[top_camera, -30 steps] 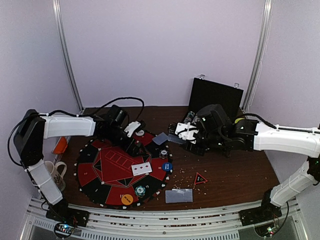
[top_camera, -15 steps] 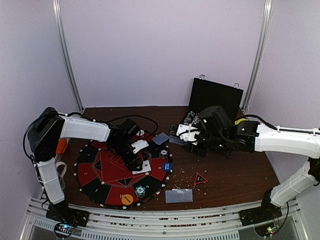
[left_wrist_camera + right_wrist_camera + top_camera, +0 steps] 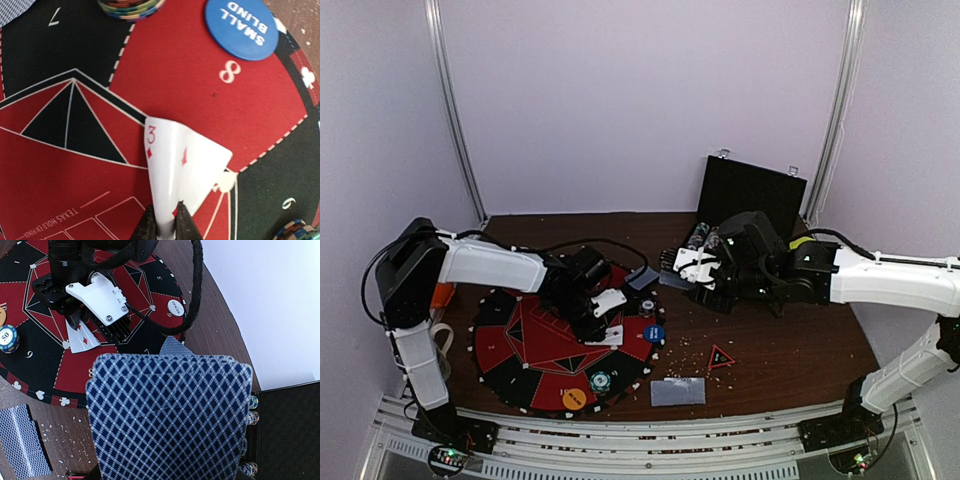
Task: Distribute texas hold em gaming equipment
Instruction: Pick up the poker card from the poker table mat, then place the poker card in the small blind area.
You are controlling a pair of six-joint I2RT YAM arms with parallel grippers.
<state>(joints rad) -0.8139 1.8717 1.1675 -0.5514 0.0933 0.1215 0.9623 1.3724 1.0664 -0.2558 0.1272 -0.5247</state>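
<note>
One face-up playing card [image 3: 187, 170], a three of diamonds, lies on the round red and black poker mat [image 3: 520, 350]. My left gripper [image 3: 165, 222] is shut on its near edge, which curls up between the fingers. My right gripper [image 3: 685, 265] hovers beyond the mat's far right edge, shut on a deck of blue-backed cards [image 3: 167, 415] that hides its fingers. On the mat sit a blue small blind disc [image 3: 241, 27], an orange disc [image 3: 574, 399], a white dealer disc [image 3: 175, 306] and two chip stacks [image 3: 600, 380] [image 3: 647, 307].
A face-down card [image 3: 642, 277] lies at the mat's far edge. A small pile of face-down cards [image 3: 677, 391] and a red triangle marker [image 3: 721, 356] lie on the table right of the mat. The black chip case [image 3: 750, 195] stands open behind. A mug [image 3: 430, 345] sits far left.
My left gripper has come right and nearer across the mat to the face-up card and closed on its edge. The right arm and its deck have not moved.
</note>
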